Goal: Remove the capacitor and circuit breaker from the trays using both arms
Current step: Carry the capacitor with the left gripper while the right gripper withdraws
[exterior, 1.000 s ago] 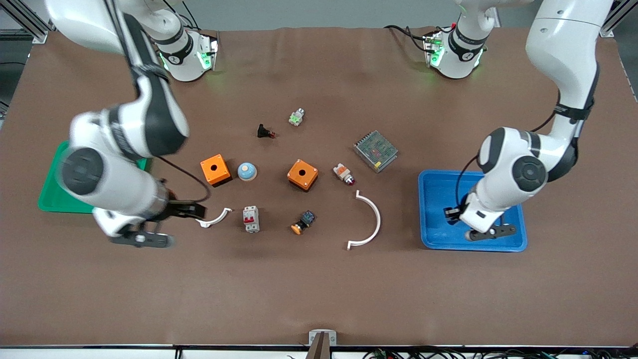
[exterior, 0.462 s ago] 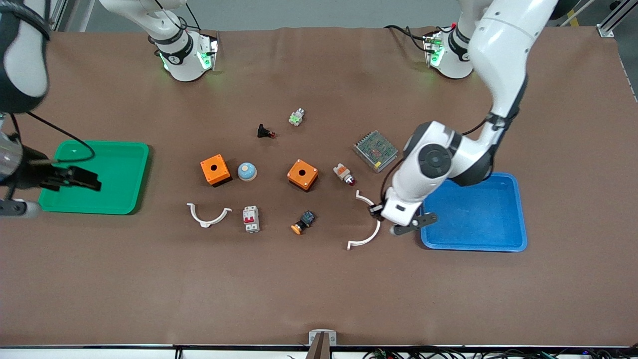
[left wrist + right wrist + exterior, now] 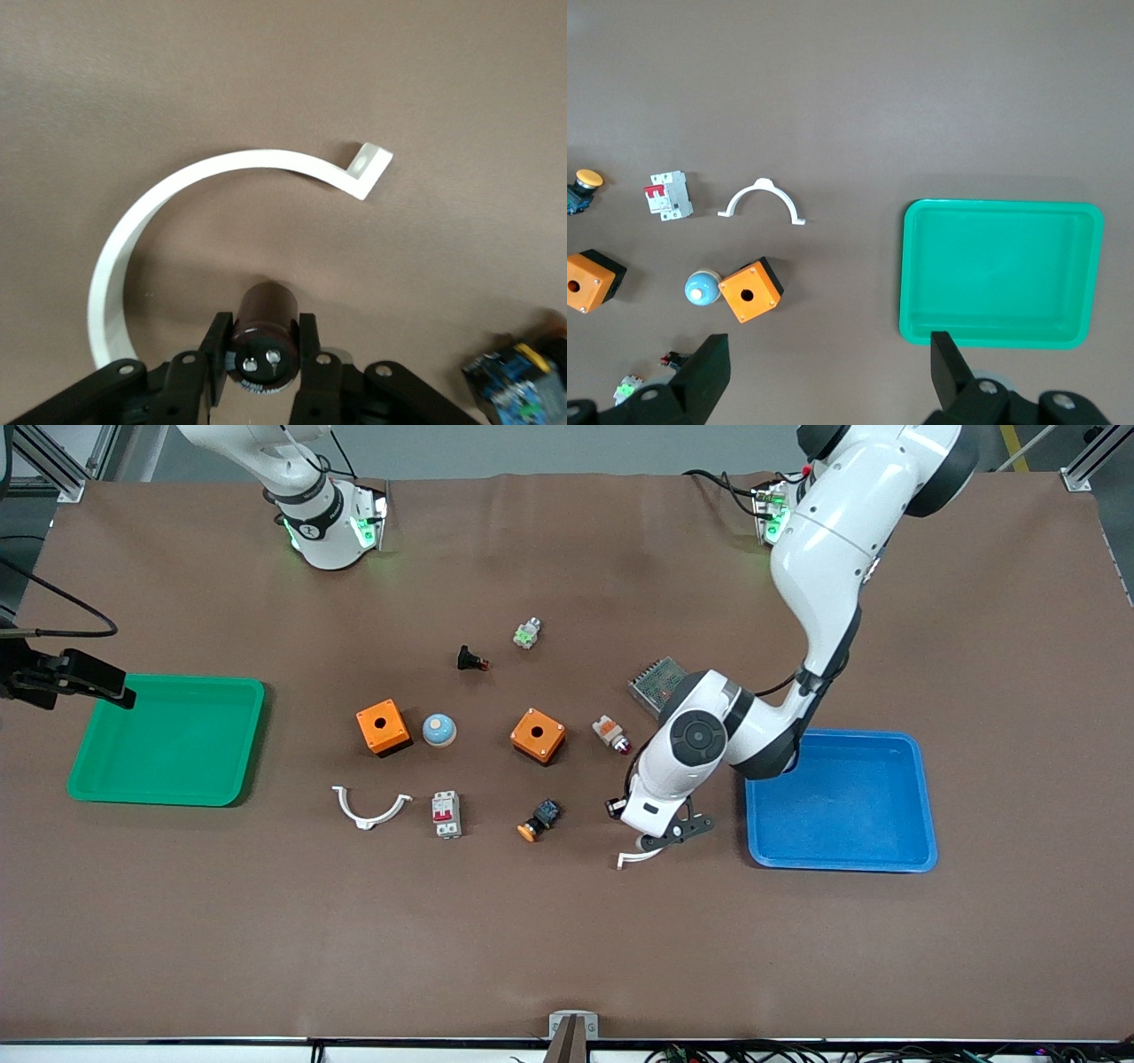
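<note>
Brown mat (image 3: 567, 921) under the left gripper (image 3: 262, 354), clamping the capacitor (image 3: 264, 341); the right gripper (image 3: 824, 363), spread wide, hangs beside the green tray (image 3: 168, 740).

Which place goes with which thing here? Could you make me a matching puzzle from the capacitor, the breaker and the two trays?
Things:
1. capacitor
2. breaker
3. green tray
4. blue tray

Places:
A. on the table beside the small white arc
B. at the right arm's end, by the right arm's open jaws
C. gripped in the left arm's jaws, over the big white arc
D. at the left arm's end

Pairs: 1-C, 2-A, 3-B, 4-D
</note>
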Controlling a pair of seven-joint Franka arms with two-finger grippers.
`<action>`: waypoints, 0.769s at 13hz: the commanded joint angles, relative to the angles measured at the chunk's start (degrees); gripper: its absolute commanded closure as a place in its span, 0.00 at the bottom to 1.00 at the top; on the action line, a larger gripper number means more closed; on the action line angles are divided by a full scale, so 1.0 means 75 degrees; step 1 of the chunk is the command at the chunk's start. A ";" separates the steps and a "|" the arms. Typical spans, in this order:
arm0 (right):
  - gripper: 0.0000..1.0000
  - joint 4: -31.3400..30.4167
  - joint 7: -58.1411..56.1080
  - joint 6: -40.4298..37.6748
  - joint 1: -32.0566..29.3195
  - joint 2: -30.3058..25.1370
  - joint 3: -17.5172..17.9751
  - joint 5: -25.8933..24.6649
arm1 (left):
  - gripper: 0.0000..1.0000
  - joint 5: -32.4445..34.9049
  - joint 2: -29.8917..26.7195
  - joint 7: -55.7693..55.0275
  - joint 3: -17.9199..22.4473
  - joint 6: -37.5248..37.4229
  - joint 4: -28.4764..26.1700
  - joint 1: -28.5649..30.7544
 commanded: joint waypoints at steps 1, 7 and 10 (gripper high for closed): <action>0.00 -0.0317 -0.0059 0.0263 -0.0087 -0.0128 0.0065 -0.0163 | 0.16 0.0145 0.0066 -0.0497 0.0274 0.0025 0.0269 -0.0310; 0.00 -0.1156 -0.0095 0.0776 -0.0447 -0.0687 0.0228 -0.0047 | 0.00 0.0579 -0.1653 0.0668 0.0263 -0.1823 0.0200 0.0647; 0.00 -0.1733 -0.0106 0.1013 -0.0555 -0.1076 0.0346 -0.0046 | 0.00 0.0567 -0.2814 0.2239 0.0262 -0.3206 0.0199 0.1375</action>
